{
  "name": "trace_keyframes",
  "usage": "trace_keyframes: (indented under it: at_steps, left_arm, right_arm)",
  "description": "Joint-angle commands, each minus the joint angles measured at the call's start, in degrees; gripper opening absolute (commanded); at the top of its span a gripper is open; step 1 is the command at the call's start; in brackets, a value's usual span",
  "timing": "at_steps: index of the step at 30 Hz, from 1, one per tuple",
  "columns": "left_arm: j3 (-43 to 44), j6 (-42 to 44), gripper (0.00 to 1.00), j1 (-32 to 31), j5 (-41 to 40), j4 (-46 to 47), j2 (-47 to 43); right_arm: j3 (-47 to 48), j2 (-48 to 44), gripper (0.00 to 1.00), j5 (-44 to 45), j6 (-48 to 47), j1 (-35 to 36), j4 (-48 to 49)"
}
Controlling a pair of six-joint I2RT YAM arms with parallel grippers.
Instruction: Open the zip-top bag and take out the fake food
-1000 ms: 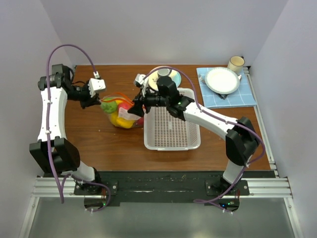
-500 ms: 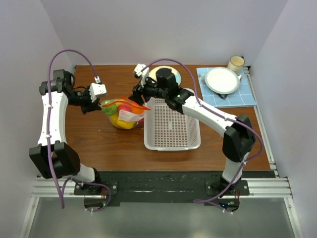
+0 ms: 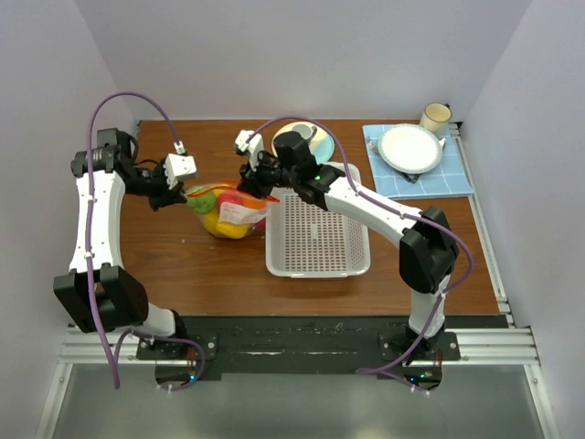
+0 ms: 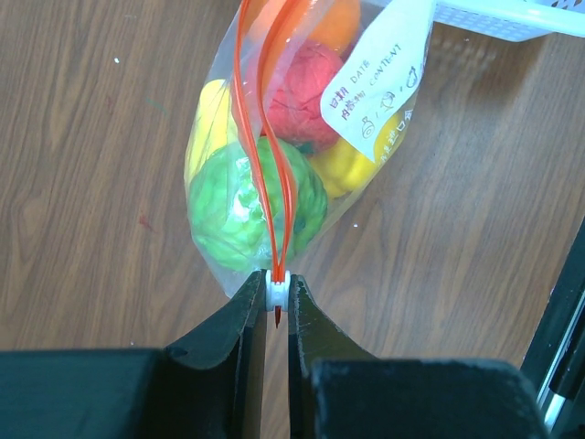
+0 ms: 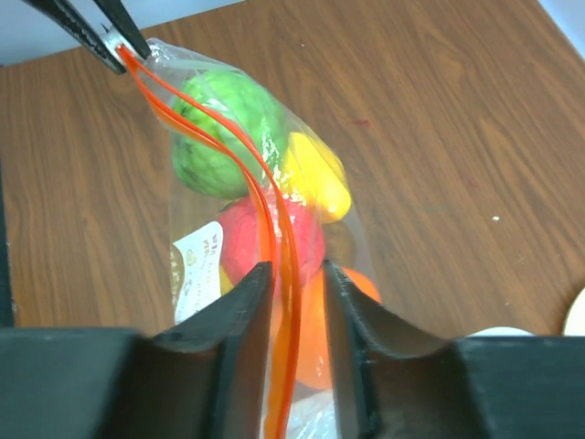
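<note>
Four colours of fake food (image 4: 247, 206) packed in one zip-top bag (image 3: 228, 212), left of centre over the brown wooden table (image 3: 183, 265), just beside the left wall of the white perforated basket (image 3: 317, 240); resting on the wood or lifted slightly off it, cannot tell. Clear crinkly plastic, bulging. Orange-red zip strip (image 4: 265, 137) along the upper edge, pulled out in a line between the two grippers, its two halves parted into a narrow slit mid-length and joined again at the left end under a small white tab (image 4: 277, 286). Contents from left to right as seen from above: lumpy green piece, yellow pieces lower down, red piece, orange piece at the right end. White printed label (image 4: 379, 87) on the bag's side. Left gripper (image 4: 277, 297) at the bag's left end, jaws almost together, pinched on the white tab and the very tip of the strip. Right gripper (image 5: 294, 302) at the bag's right end, above the red and orange pieces, jaws part-way apart and straddling both halves of the strip; a sliver of gap beside the strip, actual contact with the fingers (image 5: 245, 329) not clear. Further right, past the basket: white plate (image 3: 410, 147) on a blue checked cloth (image 3: 457, 178), cream mug (image 3: 435, 116) at the far corner.
</note>
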Motion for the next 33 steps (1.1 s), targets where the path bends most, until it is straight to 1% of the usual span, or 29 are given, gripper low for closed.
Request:
trace_keyframes:
  at_steps: [1,2,3,4,5,6,8,13,15,20,21,23,24,26,28,33]
  left_arm:
    - [1.2,-0.2,0.09,-0.3,1.9,0.2,-0.5]
    - [1.5,-0.3,0.15,-0.4,2.1,0.2,-0.6]
    - [1.6,-0.9,0.22,-0.3,2.3,0.2,-0.7]
    - [2.0,-1.5,0.3,-0.4,2.5,0.2,-0.8]
    - [2.6,-2.0,0.41,-0.4,3.8,0.3,-0.7]
    - [2.9,-3.2,0.46,-0.6,4.8,0.9,-0.7]
    - [3.4,-5.8,0.52,-2.0,6.6,2.6,-0.7]
    - [3.9,-13.5,0.55,-6.1,8.9,9.7,-0.9]
    - [3.7,-18.0,0.59,-7.1,9.1,14.6,-1.3]
    - [2.6,-27.9,0.59,-10.5,10.0,25.9,-2.3]
    - [2.0,-29.0,0.59,-11.7,9.6,27.3,-2.5]
    - [0.1,-30.9,0.59,-12.1,8.1,30.8,-3.2]
    - [-0.6,-31.6,0.59,-13.8,7.6,31.9,-3.5]
    - [-1.4,-32.9,0.59,-14.4,6.8,33.8,-4.0]
    - [-1.4,-32.9,0.58,-15.0,6.6,33.6,-4.0]
    - [-1.4,-29.0,0.55,-15.0,4.7,28.7,-4.5]
  right_arm:
    - [0.8,-1.6,0.17,-0.3,-0.3,0.1,0.0]
    - [0.9,-1.6,0.05,-0.3,0.0,0.1,0.0]
    - [0.9,-1.5,0.0,-0.1,0.1,0.1,0.0]
    - [1.2,-1.5,0.0,0.0,0.2,0.1,-0.2]
    - [1.3,-1.3,0.0,-0.1,0.2,0.1,-0.2]
    - [1.4,-1.4,0.0,-0.2,0.3,0.1,-0.2]
    - [1.4,-1.4,0.0,-0.3,0.9,0.1,0.0]
    - [1.5,-2.6,0.0,-0.3,1.2,0.6,0.3]
    - [2.1,-3.4,0.0,0.0,1.1,0.9,0.3]
    - [4.2,-4.4,0.0,0.7,-0.2,3.0,-1.3]
    - [4.4,-4.5,0.0,0.8,-0.4,3.6,-1.4]
    - [4.5,-5.0,0.0,1.4,-0.7,4.2,-1.5]
    - [4.6,-5.2,0.0,1.7,-0.9,4.8,-1.4]
    - [5.1,-5.5,0.0,2.5,-1.2,5.3,-1.5]
    - [6.2,-5.5,0.0,2.9,-1.3,5.6,-1.8]
    - [6.3,-6.1,0.0,6.1,-2.6,5.6,-2.3]
